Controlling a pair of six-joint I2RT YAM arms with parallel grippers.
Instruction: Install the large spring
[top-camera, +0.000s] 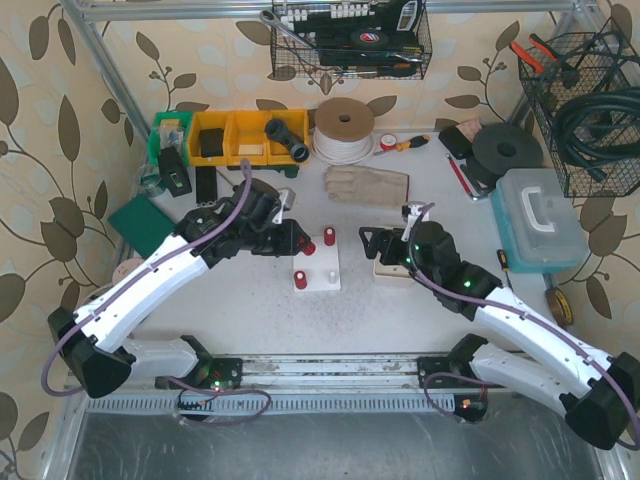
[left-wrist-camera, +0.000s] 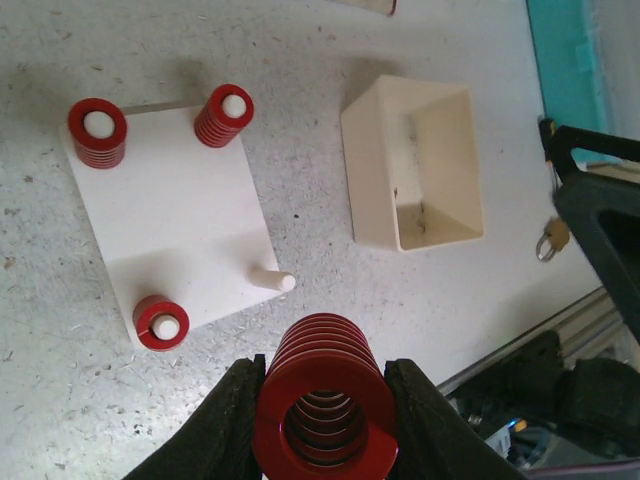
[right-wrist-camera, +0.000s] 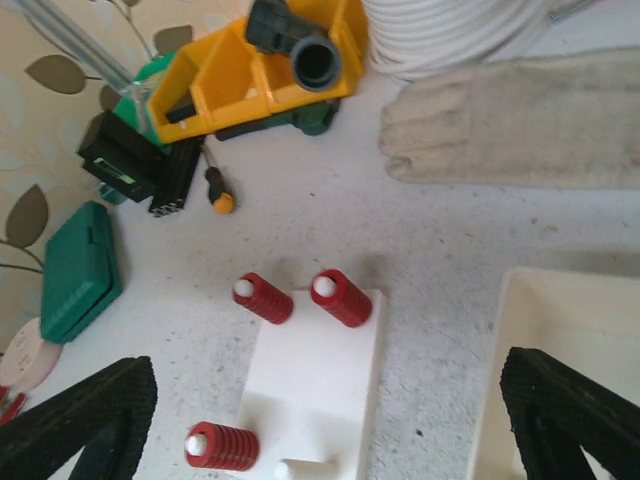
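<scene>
The large spring (left-wrist-camera: 323, 405) is red and sits clamped between the black fingers of my left gripper (left-wrist-camera: 323, 420), just short of the white plate (left-wrist-camera: 170, 215). On the plate, three smaller red springs (left-wrist-camera: 97, 131) (left-wrist-camera: 224, 114) (left-wrist-camera: 160, 321) stand on pegs, and one white peg (left-wrist-camera: 272, 280) is bare, at the near right corner. In the top view the left gripper (top-camera: 300, 243) hangs over the plate's (top-camera: 320, 285) far left corner. My right gripper (right-wrist-camera: 330, 420) stands open and holds nothing, right of the plate (right-wrist-camera: 315, 385) by a cream box (right-wrist-camera: 560, 360).
The cream box (top-camera: 390, 265) lies right of the plate, under the right gripper (top-camera: 384, 250). Work gloves (top-camera: 367, 184), a white cord coil (top-camera: 344, 130) and yellow bins (top-camera: 235, 137) sit at the back. A teal case (top-camera: 540, 218) stands at the right, a green case (top-camera: 143, 222) at the left.
</scene>
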